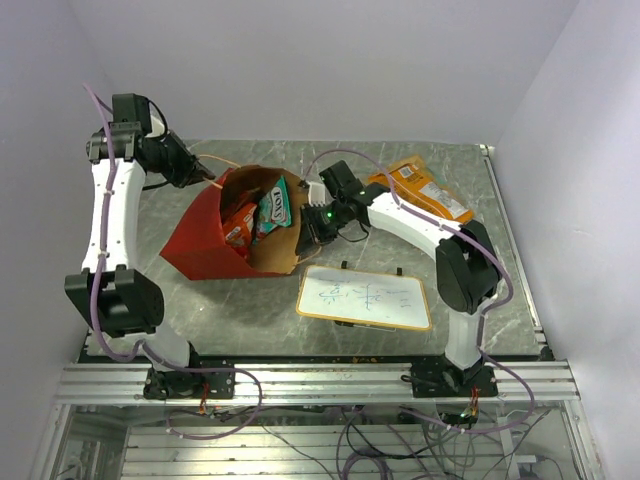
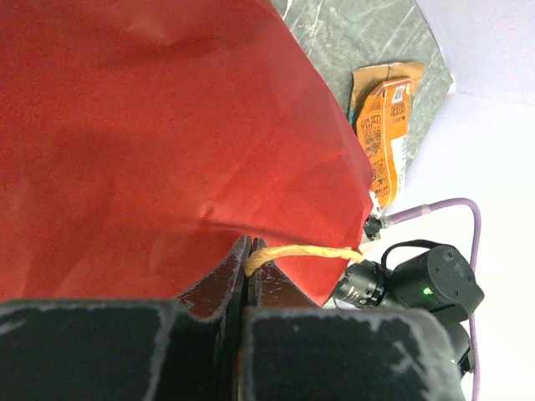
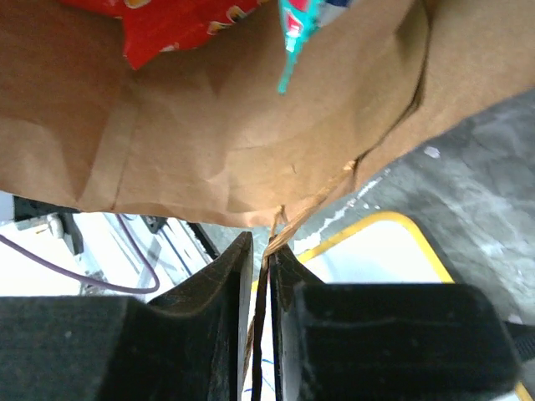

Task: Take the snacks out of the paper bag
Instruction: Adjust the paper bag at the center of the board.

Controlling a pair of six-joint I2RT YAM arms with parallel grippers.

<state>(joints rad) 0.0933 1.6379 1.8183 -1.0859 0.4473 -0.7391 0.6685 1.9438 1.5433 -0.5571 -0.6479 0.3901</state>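
The paper bag (image 1: 205, 240), red outside and brown inside, lies tilted on the table with its mouth open and facing up. Inside show a teal packet (image 1: 274, 206) and a red-orange packet (image 1: 238, 226). The large orange-tan chip bag (image 1: 425, 190) lies on the table at the back right. My left gripper (image 1: 207, 178) is shut on the bag's string handle (image 2: 305, 252) at the far left rim. My right gripper (image 1: 308, 234) is slightly open around the other string handle (image 3: 316, 210) at the right rim. The right wrist view shows the brown inside (image 3: 251, 134), a red packet (image 3: 175, 21) and a teal packet (image 3: 297, 25).
A white-framed whiteboard (image 1: 365, 297) with yellow edging lies in front of the bag's mouth, under my right gripper (image 3: 263, 251). A small white part of my right gripper sits by the bag's back rim. The chip bag also shows in the left wrist view (image 2: 386, 125).
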